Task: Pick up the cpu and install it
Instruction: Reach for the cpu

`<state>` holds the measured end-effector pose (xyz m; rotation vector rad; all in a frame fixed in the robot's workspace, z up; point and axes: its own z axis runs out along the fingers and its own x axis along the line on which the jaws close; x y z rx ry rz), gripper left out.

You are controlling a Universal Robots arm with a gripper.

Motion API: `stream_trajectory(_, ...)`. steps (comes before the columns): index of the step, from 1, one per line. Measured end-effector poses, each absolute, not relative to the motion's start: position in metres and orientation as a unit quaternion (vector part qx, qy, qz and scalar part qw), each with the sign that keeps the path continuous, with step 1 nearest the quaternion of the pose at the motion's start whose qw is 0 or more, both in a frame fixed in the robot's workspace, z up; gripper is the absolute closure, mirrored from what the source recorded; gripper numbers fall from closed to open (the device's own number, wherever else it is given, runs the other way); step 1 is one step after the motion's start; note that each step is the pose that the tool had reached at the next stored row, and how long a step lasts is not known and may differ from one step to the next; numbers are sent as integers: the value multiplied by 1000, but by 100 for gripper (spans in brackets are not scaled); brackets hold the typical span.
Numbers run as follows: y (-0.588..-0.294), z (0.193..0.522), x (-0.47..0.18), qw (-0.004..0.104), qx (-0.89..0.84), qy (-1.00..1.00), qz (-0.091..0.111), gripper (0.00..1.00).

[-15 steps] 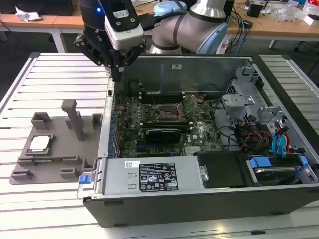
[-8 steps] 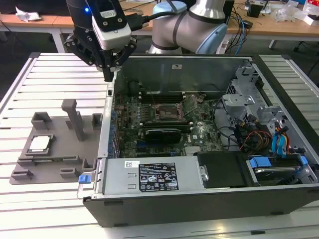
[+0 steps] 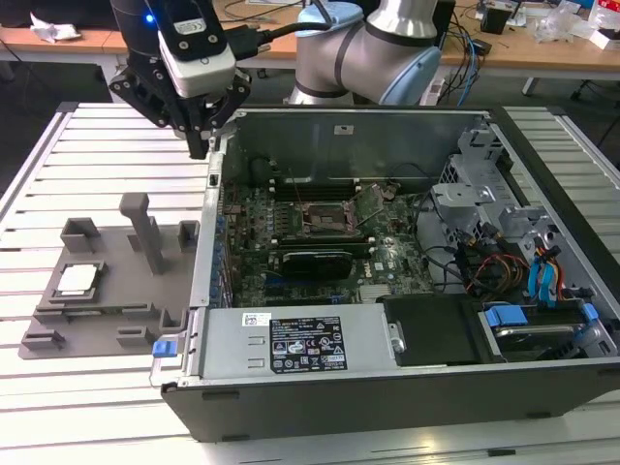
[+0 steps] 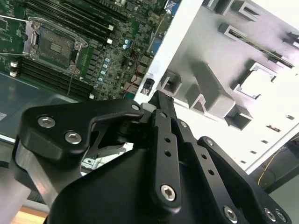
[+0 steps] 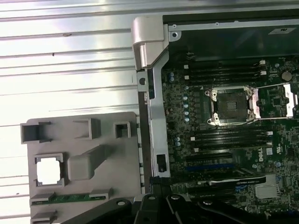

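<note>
cpu [image 3: 77,279] lying in grey tray [image 3: 107,322] pocket, socket [image 3: 322,219] open inside case [image 3: 291,399], fingers [image 4: 162,140] together

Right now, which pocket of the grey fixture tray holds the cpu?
The square pocket toward the exterior view's left of the fixture tray; it alone shows the cpu's silver top.

The exterior view looks down on the whole case [image 3: 387,242] from farther off; both wrist views, nearer, share socket [image 5: 231,106] and tray [image 5: 117,177].
</note>
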<state>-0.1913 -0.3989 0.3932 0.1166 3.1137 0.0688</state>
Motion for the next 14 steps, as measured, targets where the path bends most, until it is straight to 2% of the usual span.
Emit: stream_trajectory(14, -399, 393, -228, 12, 37, 999, 22, 89)
